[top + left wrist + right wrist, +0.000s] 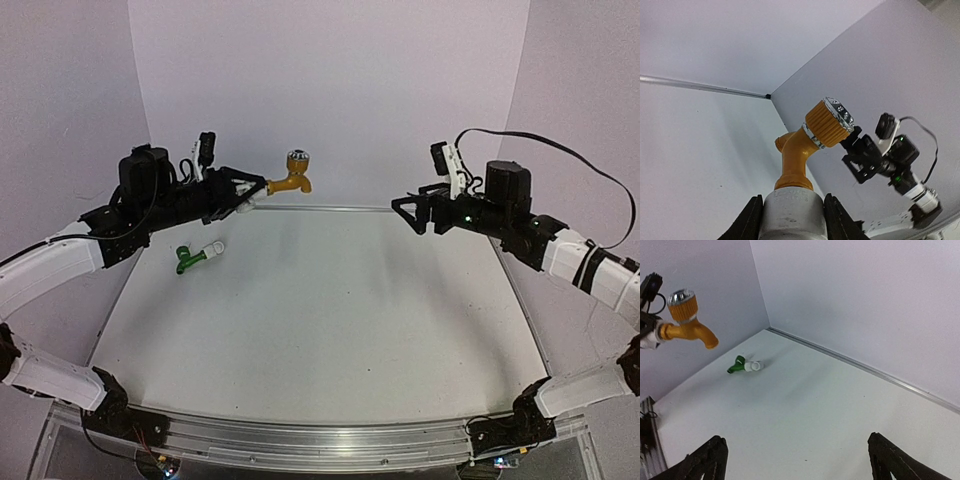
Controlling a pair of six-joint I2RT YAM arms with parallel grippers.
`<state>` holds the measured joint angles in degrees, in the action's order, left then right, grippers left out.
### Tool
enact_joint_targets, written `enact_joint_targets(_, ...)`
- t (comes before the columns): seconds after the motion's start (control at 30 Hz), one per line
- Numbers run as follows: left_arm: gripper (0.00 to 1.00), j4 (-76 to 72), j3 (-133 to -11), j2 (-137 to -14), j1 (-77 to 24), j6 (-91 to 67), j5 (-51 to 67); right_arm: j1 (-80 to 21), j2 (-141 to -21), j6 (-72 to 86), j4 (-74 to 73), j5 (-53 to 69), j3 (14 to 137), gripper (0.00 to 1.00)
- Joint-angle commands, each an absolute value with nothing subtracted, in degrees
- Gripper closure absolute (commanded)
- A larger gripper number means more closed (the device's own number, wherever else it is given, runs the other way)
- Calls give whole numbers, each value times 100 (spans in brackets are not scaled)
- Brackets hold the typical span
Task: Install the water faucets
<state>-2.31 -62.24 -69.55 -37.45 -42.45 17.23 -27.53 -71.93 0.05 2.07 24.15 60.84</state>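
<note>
Left wrist: the left gripper (pixel 794 222) pinches a white cylindrical fitting (pixel 792 205) carrying the yellow-gold plastic faucet (pixel 807 145). Unsupported, it could twist loose.

Top view: aloft at eleven o'clock, its long axis runs nine-to-three, spout toward three.

Right wrist: the right gripper (pixel 795 460) is spread and empty. A green faucet (pixel 735 367) lies at nine o'clock.

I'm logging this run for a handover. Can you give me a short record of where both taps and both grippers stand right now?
yellow tap: in the air, its base in a white fitting
white fitting: clamped by the left gripper
left gripper: shut on the white fitting, raised above the table
right gripper: open, empty, facing the yellow tap, apart from it
green tap: lying on the table, a white end piece on it, untouched
</note>
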Motion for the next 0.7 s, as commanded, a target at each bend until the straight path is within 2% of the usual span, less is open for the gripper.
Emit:
enact_joint_targets(0.0, 100, -546, -6306, -6483, -3719, -6506, 906, -2770, -7210, -1575, 340, 2423, 6183, 2)
enact_joint_targets(0.13, 100, -545, -6343, -6584, -3669, -7079, 1242, -2850, -7026, -2821, 666, 3163, 5983, 2)
enact_joint_targets(0.3, 100, -552, -6524, -7201, -3575, -8236, 2804, -3118, -6970, -5064, 763, 4147, 5741, 2)
enact_joint_targets(0.43, 100, -561, -6615, -7726, -3568, -8930, 4181, -3631, -7067, -6279, 1416, 3985, 5540, 2)
enact_joint_targets(0.53, 100, -569, -6615, -7887, -3571, -9137, 4892, -3883, -7179, -7035, 2222, 3947, 5252, 2)
enact_joint_targets(0.67, 100, -571, -6693, -8020, -3568, -9131, 5717, -4181, -7352, -7960, 2541, 3609, 5084, 2)
